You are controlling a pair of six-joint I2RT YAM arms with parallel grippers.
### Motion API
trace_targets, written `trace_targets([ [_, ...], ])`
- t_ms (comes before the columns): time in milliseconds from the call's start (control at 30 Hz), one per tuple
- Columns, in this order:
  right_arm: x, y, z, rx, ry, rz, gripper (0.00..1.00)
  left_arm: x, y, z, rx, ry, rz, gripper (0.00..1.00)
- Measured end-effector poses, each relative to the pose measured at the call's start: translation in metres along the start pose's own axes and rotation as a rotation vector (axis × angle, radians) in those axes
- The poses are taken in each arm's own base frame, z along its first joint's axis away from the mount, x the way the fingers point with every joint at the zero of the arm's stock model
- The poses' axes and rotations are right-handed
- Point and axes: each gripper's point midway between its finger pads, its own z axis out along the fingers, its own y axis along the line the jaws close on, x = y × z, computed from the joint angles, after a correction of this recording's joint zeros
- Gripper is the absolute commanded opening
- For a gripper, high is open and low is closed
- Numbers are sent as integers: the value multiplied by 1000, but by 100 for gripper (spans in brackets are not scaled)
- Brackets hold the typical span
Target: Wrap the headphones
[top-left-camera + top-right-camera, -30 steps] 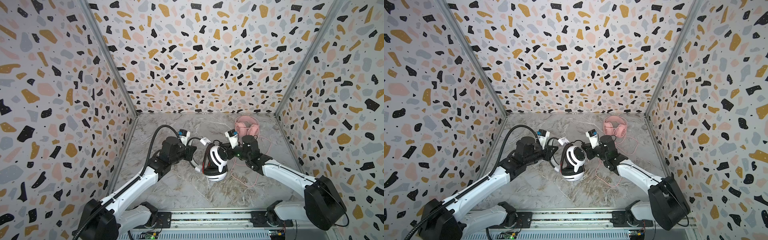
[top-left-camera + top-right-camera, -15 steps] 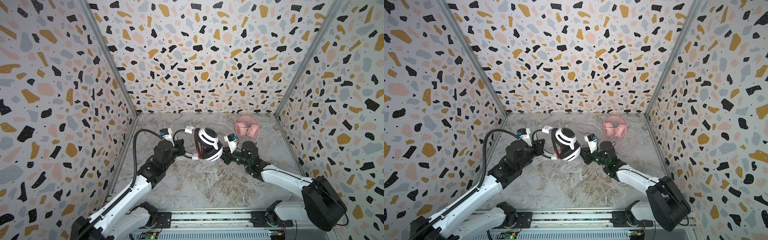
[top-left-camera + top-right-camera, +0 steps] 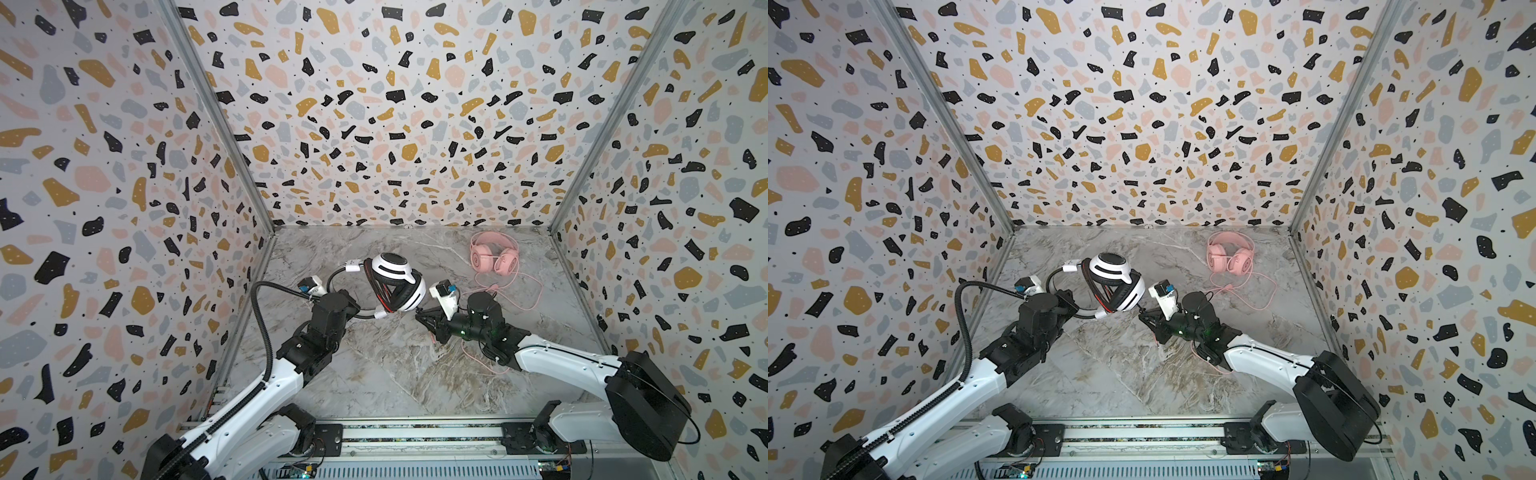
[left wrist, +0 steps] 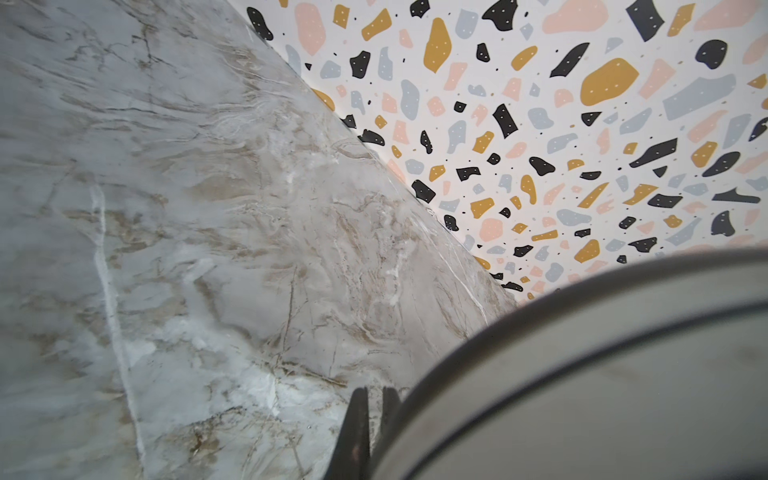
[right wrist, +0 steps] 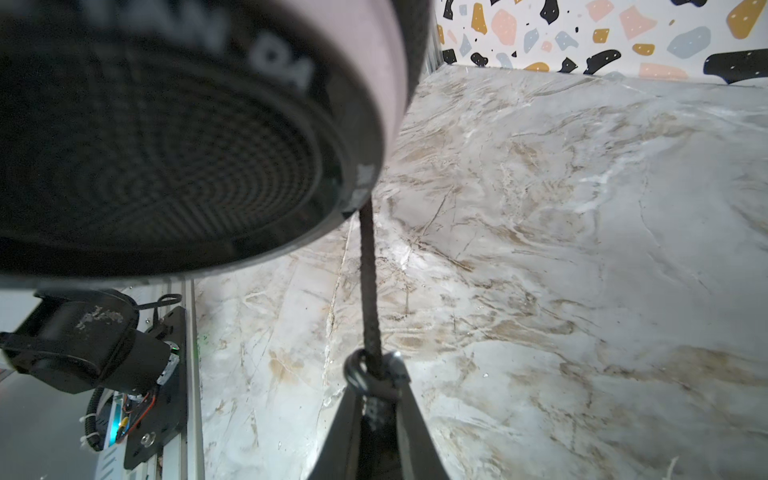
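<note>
Honestly, looks sketchy. Holding the white headset (image 3: 397,286) up in mid-air over the table (image 3: 395,374), between both arms. Could drop or swing it with any slip on the thin headband (image 3: 330,281). Could also undo the wound loops by yanking the black cable (image 5: 368,282) too hard, or snag the pink cable (image 3: 493,286) trailing under the right arm. Left gripper (image 3: 353,307): pressed together, apparently on that headband. Right gripper (image 5: 374,368): nearly closed, pinching the black cable. Pink headset (image 3: 493,258): parked at the back, well apart.

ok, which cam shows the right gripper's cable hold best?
Right wrist: black cable runs from the white headset into the right gripper, fingers pinching it. Both top views show it tiny; left wrist misses it.
</note>
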Motion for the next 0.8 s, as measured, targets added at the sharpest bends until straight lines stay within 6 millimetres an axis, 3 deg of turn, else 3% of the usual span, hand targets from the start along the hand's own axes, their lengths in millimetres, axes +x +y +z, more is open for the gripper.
trace_targets([
  [233, 8, 47, 13, -41, 69, -140, 2, -1, 21, 2, -102, -30, -55, 0],
  [367, 3, 58, 16, -15, 89, -214, 2, 2, 28, 4, -133, -30, -55, 0],
  [667, -24, 55, 13, 97, 117, -342, 3, 11, 31, 16, -182, 5, 24, 0],
  [800, -24, 47, 7, 146, 146, -369, 4, 21, 29, 24, -185, 55, 82, 0],
])
